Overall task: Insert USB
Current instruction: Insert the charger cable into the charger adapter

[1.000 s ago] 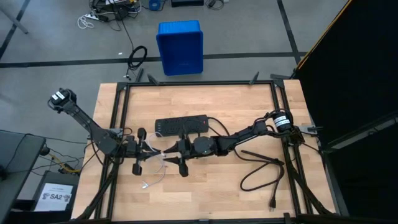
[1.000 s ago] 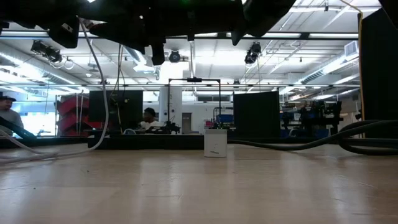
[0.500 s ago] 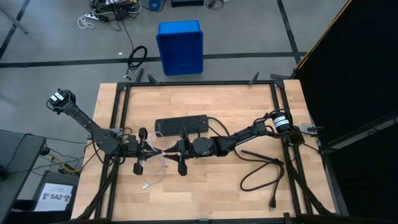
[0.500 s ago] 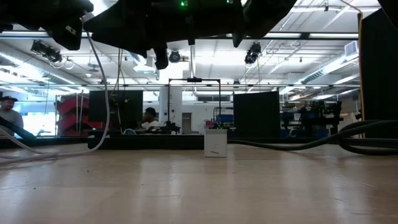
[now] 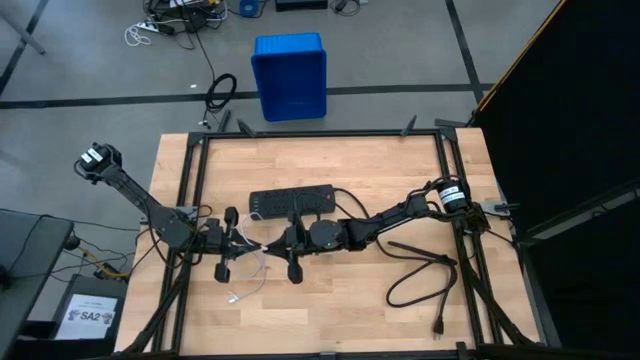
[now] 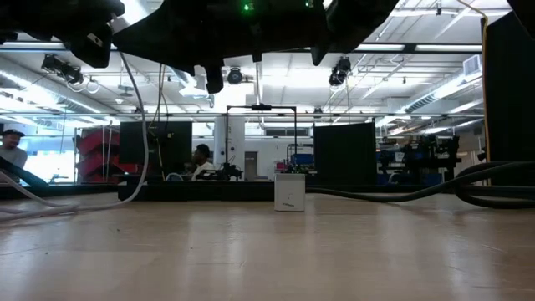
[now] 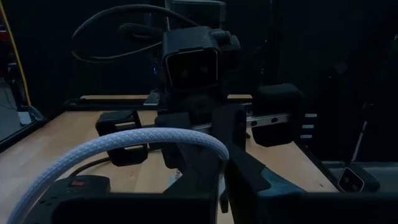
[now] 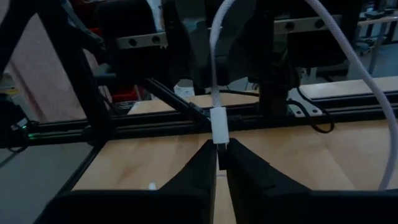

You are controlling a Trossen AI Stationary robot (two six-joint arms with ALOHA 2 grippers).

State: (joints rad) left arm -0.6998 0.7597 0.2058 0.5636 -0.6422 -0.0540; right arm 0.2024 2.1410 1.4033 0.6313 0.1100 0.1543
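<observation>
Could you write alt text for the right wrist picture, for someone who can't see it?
The right hand has its two dark fingers shut on the white plug of the USB, whose thin cable rises from it. The left hand faces it above the wooden table.

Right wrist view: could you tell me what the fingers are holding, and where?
The right gripper pinches the USB cable by the lower end of its small white plug.

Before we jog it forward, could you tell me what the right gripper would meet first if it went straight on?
Most likely the left gripper, facing the right gripper just beyond the USB plug it pinches, though depth is unclear.
</observation>
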